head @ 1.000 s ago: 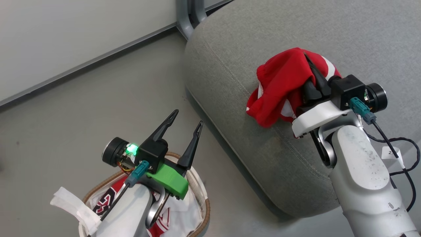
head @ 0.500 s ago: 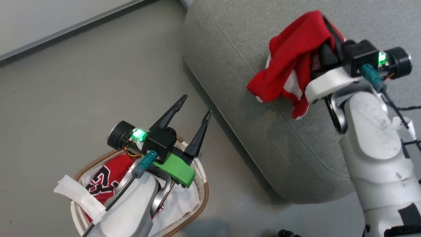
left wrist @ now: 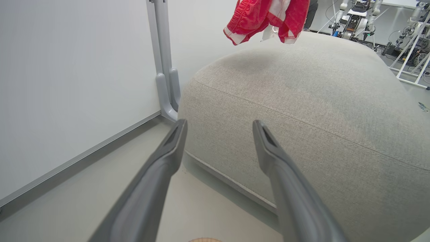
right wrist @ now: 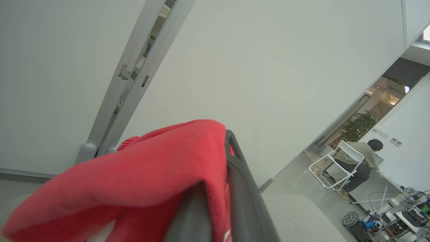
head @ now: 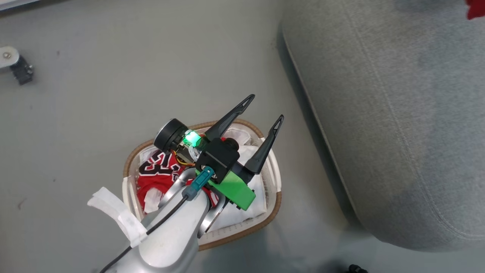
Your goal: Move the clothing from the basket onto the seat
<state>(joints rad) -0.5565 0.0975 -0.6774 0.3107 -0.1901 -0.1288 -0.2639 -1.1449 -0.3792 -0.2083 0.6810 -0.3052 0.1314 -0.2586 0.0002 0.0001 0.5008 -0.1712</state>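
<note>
My left gripper (head: 265, 108) hangs open and empty above the basket (head: 132, 163), a white perforated tub with a brown woven rim. A red numbered jersey (head: 157, 172) lies inside it on white cloth, partly hidden by my arm. The grey seat (head: 386, 113) stretches along the right; above it hangs a scrap of red clothing (head: 475, 9). In the left wrist view the open left gripper (left wrist: 219, 123) points at the seat (left wrist: 302, 101), and red-and-white shorts (left wrist: 265, 15) hang above it. My right gripper (right wrist: 218, 188) is shut on those red shorts (right wrist: 134, 181), which drape over its fingers.
A small black-and-white fitting (head: 17, 66) sits on the grey floor at far left. A grey post (left wrist: 164, 67) and white wall stand behind the seat. A person (right wrist: 361, 161) sits on a white chair in the distance, with other robot rigs (left wrist: 356, 15) beyond.
The head camera has swung down and left, bringing the basket to the centre. The right arm lifted the red shorts off the seat and now lies mostly beyond the frame. The left gripper stays open.
</note>
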